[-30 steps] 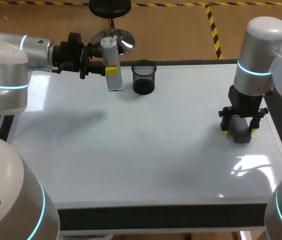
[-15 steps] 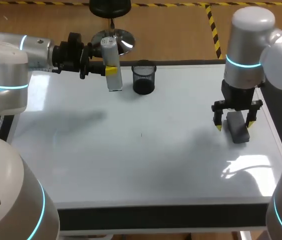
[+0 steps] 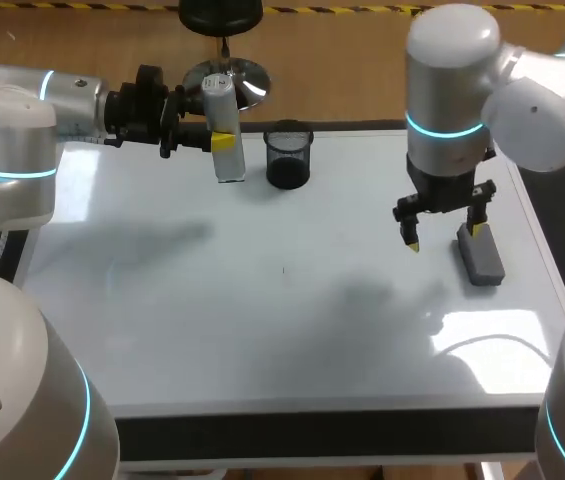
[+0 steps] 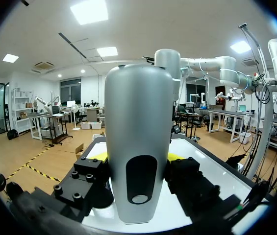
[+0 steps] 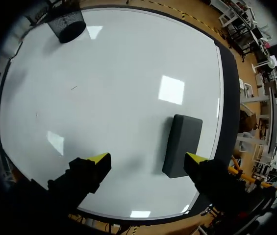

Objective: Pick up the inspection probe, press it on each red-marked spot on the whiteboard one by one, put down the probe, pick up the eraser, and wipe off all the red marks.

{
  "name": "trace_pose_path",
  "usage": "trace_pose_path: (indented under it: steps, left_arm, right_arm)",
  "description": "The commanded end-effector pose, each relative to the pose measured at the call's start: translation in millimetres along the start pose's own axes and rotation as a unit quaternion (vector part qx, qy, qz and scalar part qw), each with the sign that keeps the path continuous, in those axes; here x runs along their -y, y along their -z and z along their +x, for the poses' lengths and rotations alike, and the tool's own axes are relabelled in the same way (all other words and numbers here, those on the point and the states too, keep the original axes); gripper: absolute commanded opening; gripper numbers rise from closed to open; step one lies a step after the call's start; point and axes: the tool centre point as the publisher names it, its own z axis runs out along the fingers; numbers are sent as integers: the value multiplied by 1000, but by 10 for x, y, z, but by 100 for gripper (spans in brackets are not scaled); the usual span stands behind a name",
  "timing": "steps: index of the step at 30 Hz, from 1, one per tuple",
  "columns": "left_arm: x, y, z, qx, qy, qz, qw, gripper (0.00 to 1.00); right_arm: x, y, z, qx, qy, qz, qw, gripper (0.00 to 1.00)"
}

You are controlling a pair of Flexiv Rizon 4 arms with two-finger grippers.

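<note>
Start at the far left edge of the whiteboard [image 3: 262, 320]. Find the left tool [image 3: 220, 140] clamped on the inspection probe [image 3: 229, 165], with a yellow tip on either side of the barrel in the left wrist view, and the probe upright and gripped at about mid-height. Treat the probe as a rigid, smooth, fairly light cylinder, likely to tilt or slip if held near an end, so keep the hold at mid-barrel.

Just right of it, note the black mesh cup [image 3: 287, 155], near but not touching. Across the middle of the board, look for red marks in vain — only a tiny dark fleck to be seen.

Further right, find the right tool [image 3: 444, 237] hanging above the board, fingers apart, nothing between them. Locate the eraser [image 3: 480, 255] lying flat just beside the outer finger, near the right edge. Judge it a light, firm block. Take it across the narrow sides at mid-length and press down squarely to avoid skidding on the glossy surface.
</note>
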Motion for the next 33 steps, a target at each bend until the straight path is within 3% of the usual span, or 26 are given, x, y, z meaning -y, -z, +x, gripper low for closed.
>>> trace_pose_path:
  steps: [1, 17, 24, 33]
  left_arm:
    - [9, 2, -15, -2, 0, 0, 1000, 0]
    - [9, 2, -15, -2, 0, 0, 1000, 0]
    - [9, 2, -15, -2, 0, 0, 1000, 0]
    - [9, 2, -15, -2, 0, 0, 1000, 0]
  right_arm:
    - [64, 116, 43, 18, 4, -20, 1000, 100]
    - [159, 306, 157, 8, 65, -159, 985, 100]
    - [161, 317, 159, -4, 81, -185, 979, 100]
    - [153, 310, 134, -12, 84, -188, 979, 100]
